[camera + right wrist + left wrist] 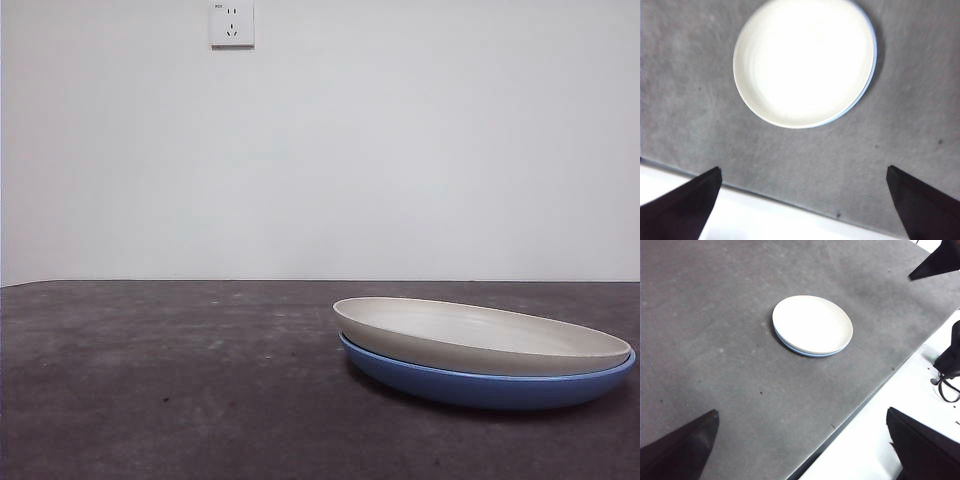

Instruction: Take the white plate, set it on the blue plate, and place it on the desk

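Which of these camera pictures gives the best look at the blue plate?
The front view: there the blue plate shows its whole near side under the white plate. In the left wrist view it is only a thin blue edge, and in the right wrist view just a narrow crescent around the white plate.

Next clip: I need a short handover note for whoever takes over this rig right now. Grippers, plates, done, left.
Left gripper: open, empty, held high above the desk.
Right gripper: open, empty, above the desk's edge near the plates.
White plate: nested in the blue plate, which sits on the desk.
Done: stacking appears finished.
Left: pick the white plate up off the blue plate and put it on the desk.
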